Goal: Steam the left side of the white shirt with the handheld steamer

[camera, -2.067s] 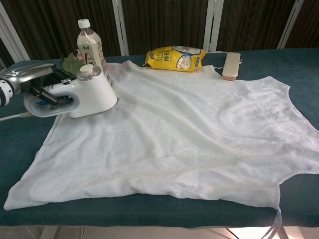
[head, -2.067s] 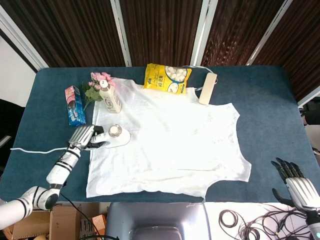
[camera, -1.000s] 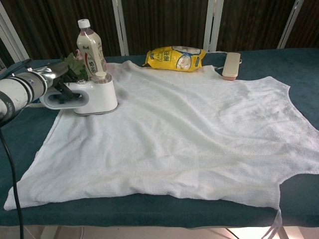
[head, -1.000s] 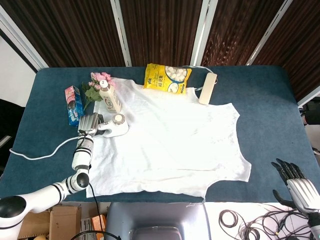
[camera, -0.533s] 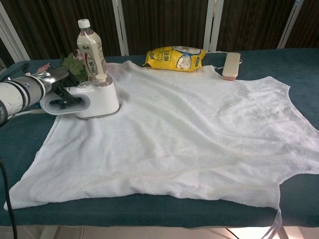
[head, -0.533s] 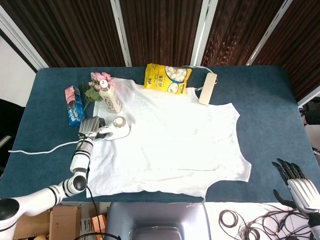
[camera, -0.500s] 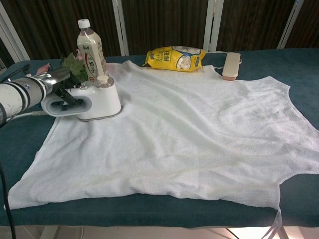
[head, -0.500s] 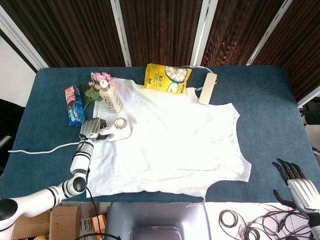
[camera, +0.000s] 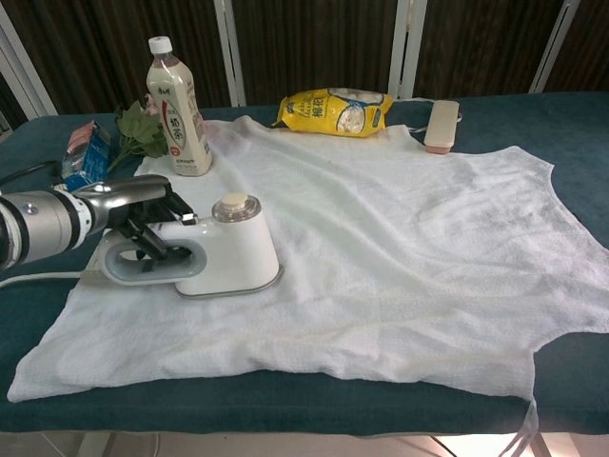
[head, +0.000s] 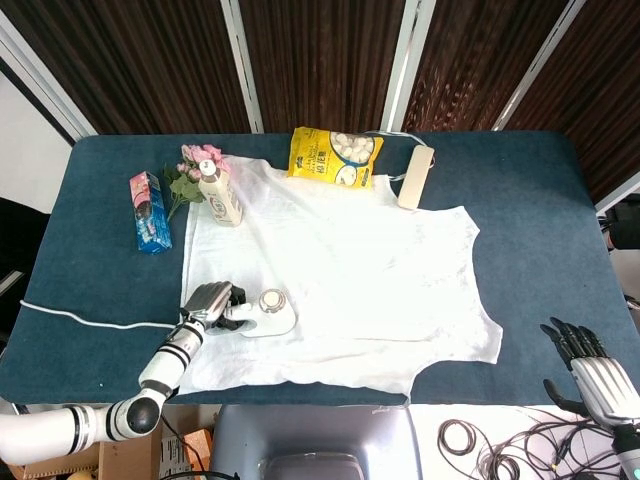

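The white shirt [head: 340, 270] [camera: 381, 238] lies spread flat on the blue table. A white handheld steamer [head: 262, 315] [camera: 205, 257] stands on the shirt's left side, near the front edge. My left hand [head: 208, 302] [camera: 143, 214] grips its handle from the left. A white cord [head: 90, 318] trails away from it to the left. My right hand [head: 588, 365] hangs open off the table's front right corner, seen only in the head view and holding nothing.
A drink bottle [head: 218, 192] [camera: 174, 105] stands at the shirt's back left corner beside flowers [head: 190, 170] and a blue box [head: 148, 212]. A yellow snack bag [head: 335, 157] [camera: 335, 110] and a beige power strip [head: 415, 176] [camera: 441, 126] lie at the back.
My left hand has drawn the steamer from the shirt's back left, near the bottle, toward the front along the left side and a little rightward. The right hand has not moved.
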Controlling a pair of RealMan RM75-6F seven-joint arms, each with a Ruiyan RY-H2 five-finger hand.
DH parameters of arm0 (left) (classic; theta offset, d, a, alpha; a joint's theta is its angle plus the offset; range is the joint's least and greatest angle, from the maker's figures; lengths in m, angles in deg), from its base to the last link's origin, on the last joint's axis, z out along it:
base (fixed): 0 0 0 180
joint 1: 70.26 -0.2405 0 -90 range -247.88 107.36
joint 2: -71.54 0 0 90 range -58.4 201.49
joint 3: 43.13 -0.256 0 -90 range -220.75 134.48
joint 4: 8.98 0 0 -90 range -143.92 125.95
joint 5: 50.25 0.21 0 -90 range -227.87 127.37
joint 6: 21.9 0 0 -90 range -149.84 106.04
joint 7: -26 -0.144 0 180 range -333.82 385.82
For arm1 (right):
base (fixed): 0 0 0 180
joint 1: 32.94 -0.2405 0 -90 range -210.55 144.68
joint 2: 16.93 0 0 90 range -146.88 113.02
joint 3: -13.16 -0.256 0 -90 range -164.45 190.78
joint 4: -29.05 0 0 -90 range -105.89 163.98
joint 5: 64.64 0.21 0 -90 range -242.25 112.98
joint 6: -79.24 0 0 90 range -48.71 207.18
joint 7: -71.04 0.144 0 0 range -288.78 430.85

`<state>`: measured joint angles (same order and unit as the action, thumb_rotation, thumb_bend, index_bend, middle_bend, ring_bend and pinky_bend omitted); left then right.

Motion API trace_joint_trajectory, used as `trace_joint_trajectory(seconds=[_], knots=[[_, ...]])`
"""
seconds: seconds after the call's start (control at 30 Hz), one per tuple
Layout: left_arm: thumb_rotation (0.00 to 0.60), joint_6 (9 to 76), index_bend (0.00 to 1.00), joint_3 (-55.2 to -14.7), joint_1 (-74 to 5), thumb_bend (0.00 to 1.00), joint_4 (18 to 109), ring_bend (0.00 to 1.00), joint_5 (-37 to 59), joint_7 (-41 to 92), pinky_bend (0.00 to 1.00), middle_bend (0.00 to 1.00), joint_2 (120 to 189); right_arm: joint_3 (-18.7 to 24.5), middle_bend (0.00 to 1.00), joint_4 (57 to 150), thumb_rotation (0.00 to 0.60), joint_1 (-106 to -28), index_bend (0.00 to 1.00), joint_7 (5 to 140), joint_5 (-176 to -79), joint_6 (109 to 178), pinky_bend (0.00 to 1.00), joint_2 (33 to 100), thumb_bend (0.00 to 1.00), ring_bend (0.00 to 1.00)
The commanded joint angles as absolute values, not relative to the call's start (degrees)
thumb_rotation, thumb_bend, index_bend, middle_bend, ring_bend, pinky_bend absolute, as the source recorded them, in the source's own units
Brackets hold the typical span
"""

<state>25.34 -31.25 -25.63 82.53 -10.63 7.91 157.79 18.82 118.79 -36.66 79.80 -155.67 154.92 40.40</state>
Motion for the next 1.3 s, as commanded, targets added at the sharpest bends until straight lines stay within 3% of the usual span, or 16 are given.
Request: trace_joint_trajectory(seconds=[0.03,0.3,0.6,0.8,1.1,1.3], knots=[[0.600,27.17,0.67,-32.03,-25.85,0.56,84.30,0.79,-8.83,7.94,0.65,0.77,157.59,18.84,0.00,118.77,0.600,-36.67,0.00,79.89,-155.67,154.90,0.00,40.38,0.36,0.00],[0.600,30.20,0.67,-26.51,-23.01,0.56,75.50,0.79,-7.86,10.41,0.65,0.77,161.63,19.02,0.00,118.54,0.600,-36.55,0.00,81.30,-156.22,155.47,0.00,39.91,0.36,0.00],[0.600,28.13,0.67,-24.10,-18.59,0.56,55.08,0.79,-10.07,11.33,0.65,0.77,171.30,19.27,0.00,118.18,0.600,-36.83,0.00,82.32,-156.62,155.05,0.00,39.69,0.36,0.00],[0.600,26.74,0.67,-23.15,-17.24,0.56,47.85,0.78,-9.97,12.22,0.65,0.77,175.55,19.27,0.00,117.99,0.600,-36.88,0.00,82.61,-156.52,154.95,0.00,39.64,0.36,0.00],[0.600,25.92,0.67,-24.20,-18.36,0.56,52.11,0.78,-9.50,10.91,0.65,0.77,174.29,19.39,0.00,118.03,0.600,-36.88,0.00,82.49,-156.69,154.98,0.00,39.68,0.36,0.00],[0.600,28.62,0.67,-29.32,-21.92,0.56,68.80,0.78,-8.57,5.87,0.65,0.77,168.26,19.42,0.00,118.18,0.600,-36.86,0.00,81.54,-156.59,154.83,0.00,40.01,0.36,0.00]])
